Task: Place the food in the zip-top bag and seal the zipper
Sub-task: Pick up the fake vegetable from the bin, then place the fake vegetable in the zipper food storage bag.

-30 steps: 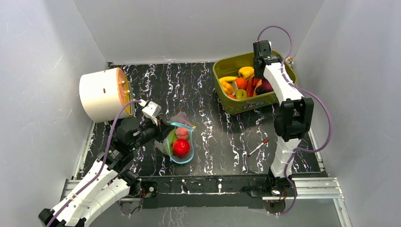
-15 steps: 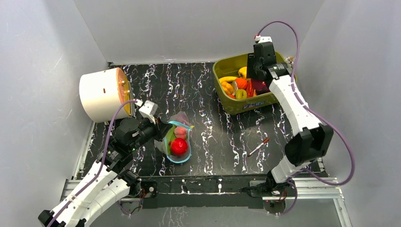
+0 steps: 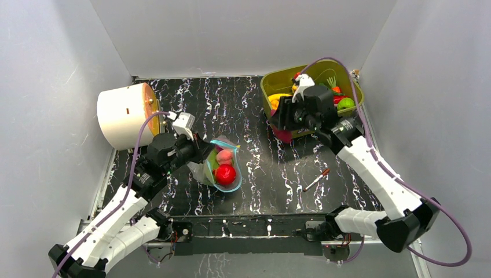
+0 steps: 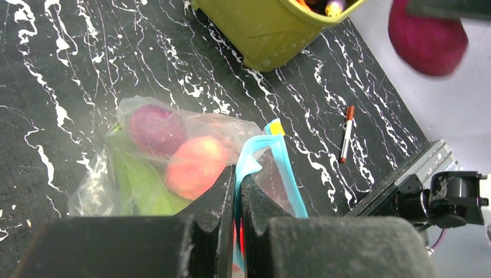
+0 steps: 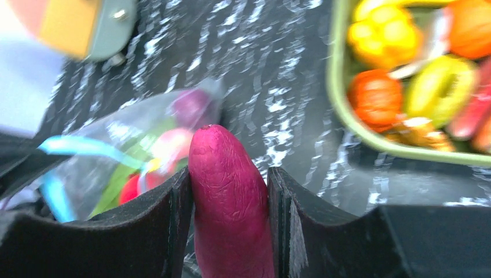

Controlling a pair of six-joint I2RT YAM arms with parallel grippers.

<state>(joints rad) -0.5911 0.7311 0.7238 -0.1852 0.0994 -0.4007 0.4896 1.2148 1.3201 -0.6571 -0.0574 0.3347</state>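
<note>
1. The right pincer (image 5: pixel 230 174) is closed partway on a magenta toy food (image 5: pixel 228 226). Both pads press its sides, and its rounded end sticks out past the fingertips.
2. In the top view this right pincer (image 3: pixel 285 123) hangs with the magenta toy food (image 3: pixel 284 135) at the near-left corner of the olive-green tub (image 3: pixel 271 81). I cannot tell whether the piece touches the tub wall.
3. The zip-top bag (image 3: pixel 215 174) lies well apart from that pincer, to its left and nearer the arm bases. In the right wrist view the bag (image 5: pixel 116 150) shows beyond the fingertips, on the left.
4. The left pincer (image 4: pixel 236 174) is all but shut, its pads nipping the light-blue zipper (image 4: pixel 288 182) at one point. The rest of the strip loops away to the right, so the mouth gapes.
5. Beyond the left pincer's fingertips the bag (image 4: pixel 110 174) hangs over the tabletop (image 4: pixel 69 69) with a purple onion (image 4: pixel 155 128), a peach-coloured fruit (image 4: pixel 194 165) and a green leaf (image 4: pixel 136 185) inside.
6. From above, a red apple (image 3: pixel 225 174) also sits in the bag near its mouth.
7. The tub holds more toy pieces (yellow, orange, red and green among them).
8. A pen (image 3: pixel 316 180) lies on the tabletop to the right of the bag.
9. A white cylinder (image 3: pixel 121 116) lies on its side at the far left.
</note>
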